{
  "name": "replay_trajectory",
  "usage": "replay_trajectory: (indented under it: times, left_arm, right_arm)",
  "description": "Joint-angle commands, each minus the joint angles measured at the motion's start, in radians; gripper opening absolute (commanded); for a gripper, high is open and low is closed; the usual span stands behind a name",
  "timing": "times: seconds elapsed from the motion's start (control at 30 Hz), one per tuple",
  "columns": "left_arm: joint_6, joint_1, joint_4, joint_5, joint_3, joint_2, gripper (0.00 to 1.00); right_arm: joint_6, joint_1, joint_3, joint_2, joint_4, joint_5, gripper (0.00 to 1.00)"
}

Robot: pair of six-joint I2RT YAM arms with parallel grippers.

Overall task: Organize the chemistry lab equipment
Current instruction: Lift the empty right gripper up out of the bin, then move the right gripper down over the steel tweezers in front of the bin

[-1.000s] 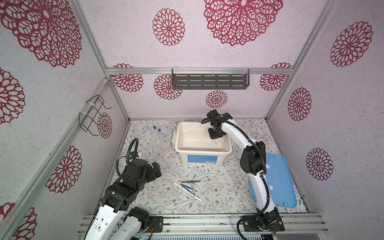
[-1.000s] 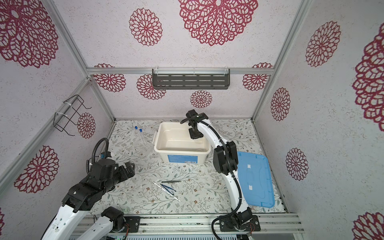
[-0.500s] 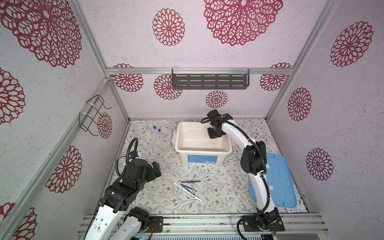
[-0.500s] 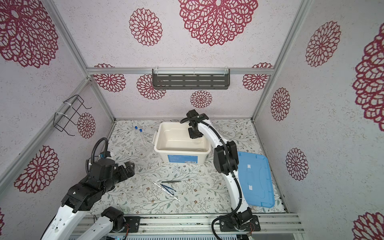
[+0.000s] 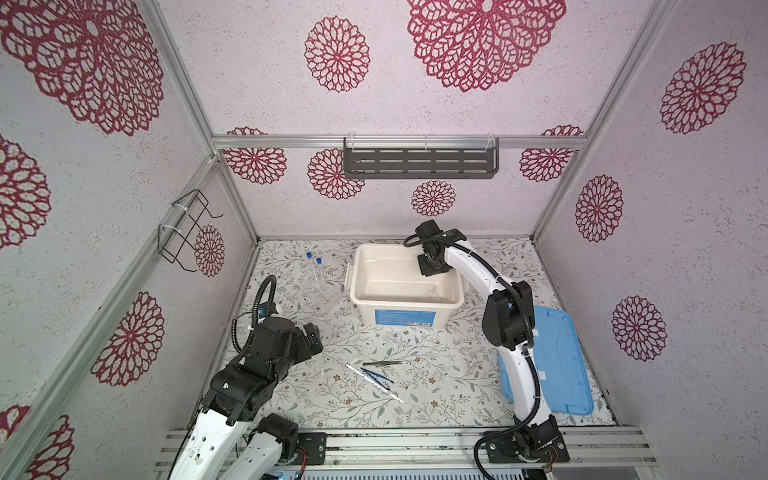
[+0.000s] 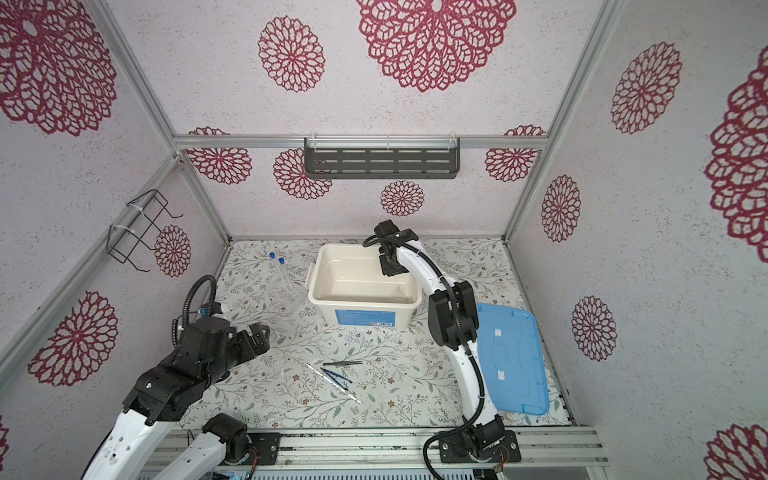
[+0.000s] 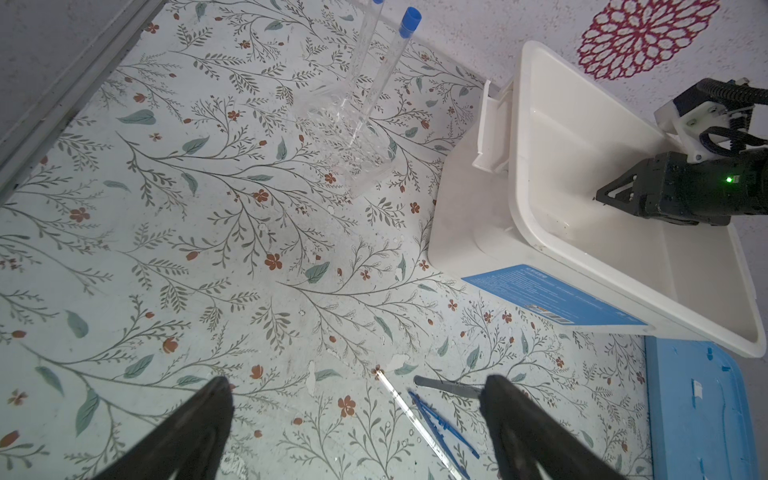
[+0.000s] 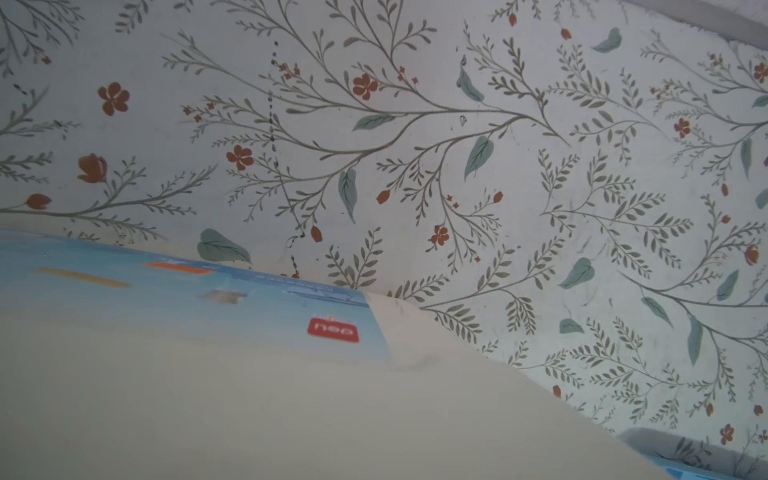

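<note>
In both top views a floral-printed worktop fills the lower middle of the frame. Pale walls with crimson rosettes box it in. A dark slotted shelf hangs on the back wall and a wire rack on the left one.

The white tub sits at centre, with the blue lid flat at lower right. Clear tubes with blue caps stand left of the tub. Dark metal tweezers, blue tweezers and a thin white stick lie together below it. A small clear vessel rests inside the tub. The right gripper dips into the tub too — whether it is open or closed I cannot tell.

In the left wrist view the left gripper is spread wide and empty above the worktop, near the tweezers. The tubes stand in a see-through tube holder.

The right wrist view shows only the tub's labelled wall, blurred, and the worktop.
</note>
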Motion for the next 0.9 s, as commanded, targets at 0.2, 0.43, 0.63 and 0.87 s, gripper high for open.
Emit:
replay_trajectory:
  times: [0.2, 0.43, 0.63, 0.87]
  left_arm:
    - [-0.003, 0.003, 0.024, -0.004, -0.004, 0.002, 0.97]
    - [-0.005, 0.003, 0.029, 0.006, -0.013, 0.007, 0.97]
    - [-0.006, 0.003, 0.025, 0.016, -0.021, -0.001, 0.97]
    - [-0.001, 0.005, 0.004, -0.015, -0.049, 0.0, 0.97]
  right_arm:
    - [0.01, 0.005, -0.014, -0.185, -0.036, -0.064, 0.38]
    - [-0.027, 0.079, -0.181, -0.411, 0.137, -0.181, 0.41]
    - [-0.135, 0.226, -0.366, -0.584, 0.278, -0.193, 0.41]
    - [-0.4, 0.421, -0.604, -0.737, 0.346, -0.297, 0.4]
